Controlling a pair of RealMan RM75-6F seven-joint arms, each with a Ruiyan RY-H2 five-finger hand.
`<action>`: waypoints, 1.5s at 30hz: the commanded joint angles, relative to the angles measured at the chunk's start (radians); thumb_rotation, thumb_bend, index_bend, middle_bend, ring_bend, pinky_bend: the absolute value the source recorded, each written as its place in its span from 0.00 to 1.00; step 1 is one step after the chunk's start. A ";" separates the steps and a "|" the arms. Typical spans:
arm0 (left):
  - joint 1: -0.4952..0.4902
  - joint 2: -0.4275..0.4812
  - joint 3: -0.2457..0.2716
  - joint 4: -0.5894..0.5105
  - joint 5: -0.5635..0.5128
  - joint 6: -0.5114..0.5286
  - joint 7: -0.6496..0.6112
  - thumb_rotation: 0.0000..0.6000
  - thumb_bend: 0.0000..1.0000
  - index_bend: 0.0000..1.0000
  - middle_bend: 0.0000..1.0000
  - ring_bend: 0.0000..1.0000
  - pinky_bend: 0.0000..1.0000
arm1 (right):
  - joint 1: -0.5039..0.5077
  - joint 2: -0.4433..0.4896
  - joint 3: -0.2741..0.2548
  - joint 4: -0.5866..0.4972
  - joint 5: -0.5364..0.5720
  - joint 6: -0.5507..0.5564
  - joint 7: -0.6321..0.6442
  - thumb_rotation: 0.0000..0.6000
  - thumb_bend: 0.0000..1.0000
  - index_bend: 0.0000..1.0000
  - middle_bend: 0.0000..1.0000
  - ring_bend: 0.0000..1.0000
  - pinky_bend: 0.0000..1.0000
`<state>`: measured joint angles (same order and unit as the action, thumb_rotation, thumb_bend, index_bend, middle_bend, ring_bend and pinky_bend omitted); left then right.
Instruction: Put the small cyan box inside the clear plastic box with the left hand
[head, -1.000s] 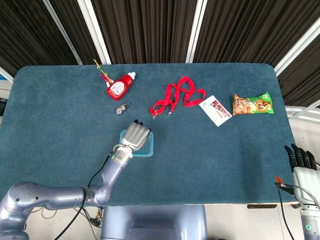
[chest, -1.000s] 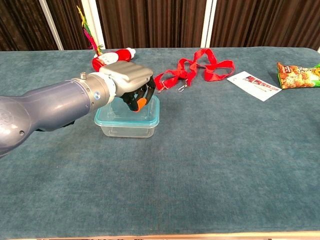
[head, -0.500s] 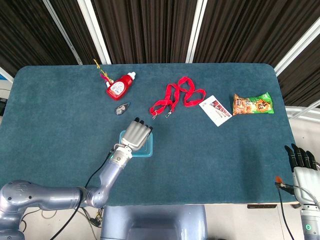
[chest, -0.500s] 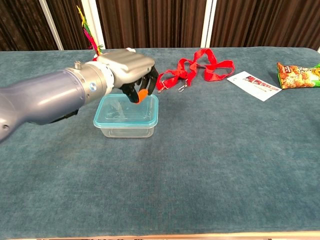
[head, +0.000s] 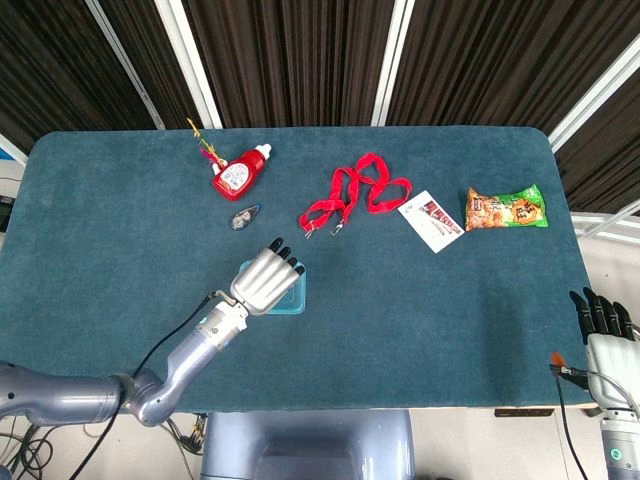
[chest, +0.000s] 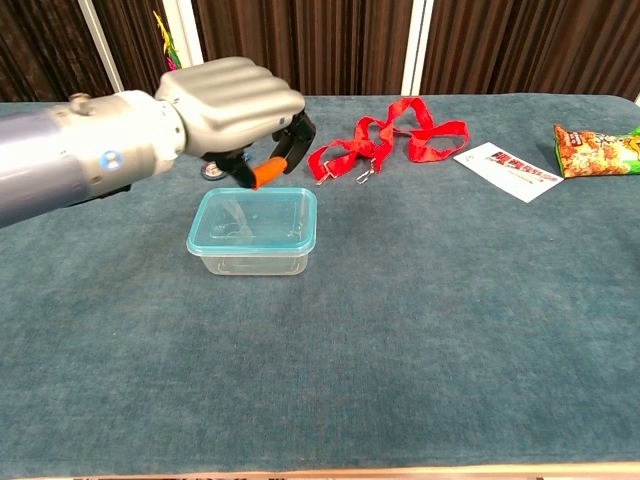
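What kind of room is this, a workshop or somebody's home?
Probably a robot test lab, not a home. One table padded in teal cloth holds unrelated odds and ends: a clear plastic box, a red lanyard, a snack bag. Dark curtains hang behind, and a metal left hand hovers above the box.

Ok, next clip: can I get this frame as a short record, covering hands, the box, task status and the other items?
left hand: hovers above the clear plastic box, fingers bent, nothing visible in its grasp
right hand: off the table's near right edge, fingers extended, holding nothing
clear plastic box: upright on the table, cyan-tinted rim
small cyan box: not in either hand; cannot be told apart inside the box
other items: red lanyard, red bottle, card, snack bag
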<state>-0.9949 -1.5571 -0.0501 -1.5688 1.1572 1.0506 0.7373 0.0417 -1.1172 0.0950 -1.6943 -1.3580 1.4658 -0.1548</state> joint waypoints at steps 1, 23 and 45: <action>0.031 0.028 0.061 0.034 0.103 0.002 -0.067 1.00 0.54 0.56 0.52 0.34 0.26 | 0.000 0.000 0.000 -0.001 0.002 -0.001 -0.003 1.00 0.31 0.04 0.04 0.04 0.00; 0.076 -0.049 0.068 0.160 0.258 -0.052 -0.310 1.00 0.54 0.56 0.53 0.34 0.26 | -0.001 0.002 0.001 -0.006 0.014 -0.005 -0.011 1.00 0.31 0.04 0.04 0.04 0.00; 0.090 -0.109 0.037 0.235 0.296 -0.073 -0.310 1.00 0.54 0.55 0.52 0.34 0.26 | -0.001 0.003 0.000 -0.007 0.017 -0.006 -0.009 1.00 0.31 0.04 0.04 0.04 0.00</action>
<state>-0.9050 -1.6658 -0.0126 -1.3349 1.4529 0.9776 0.4275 0.0407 -1.1141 0.0955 -1.7015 -1.3414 1.4595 -0.1637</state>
